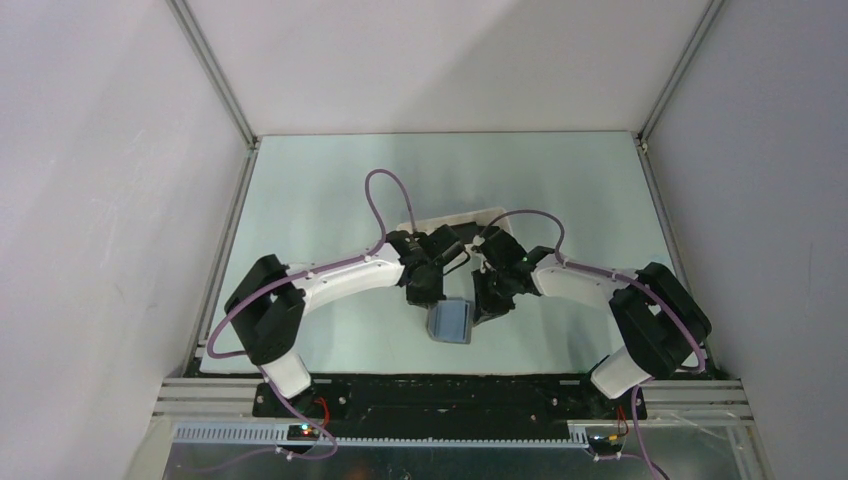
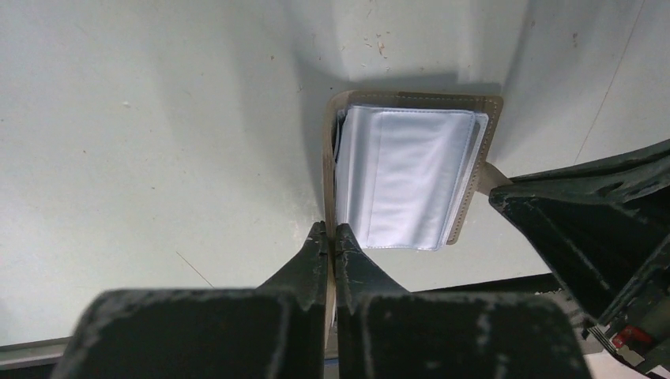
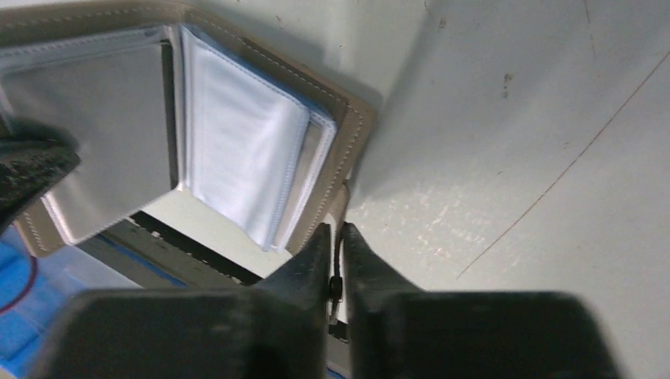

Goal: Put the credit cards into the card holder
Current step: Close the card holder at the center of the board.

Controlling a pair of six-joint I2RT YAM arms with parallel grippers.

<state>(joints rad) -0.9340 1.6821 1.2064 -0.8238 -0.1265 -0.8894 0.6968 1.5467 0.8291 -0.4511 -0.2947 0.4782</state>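
Note:
The card holder [image 1: 450, 322] hangs open between my two grippers, just above the table near its front edge. Its grey-brown cover and silvery-blue plastic sleeves show in the left wrist view [image 2: 411, 181] and the right wrist view [image 3: 237, 158]. My left gripper [image 2: 332, 234] [image 1: 432, 296] is shut on the edge of one cover flap. My right gripper [image 3: 337, 231] [image 1: 486, 300] is shut on the short strap tab [image 3: 341, 202] at the opposite edge. The credit cards are out of view.
A white tray [image 1: 455, 220] lies behind the two wrists, mostly hidden by them. The right arm's black body [image 2: 600, 229] fills the right side of the left wrist view. The table's dark front rail [image 1: 450, 385] runs just below the card holder.

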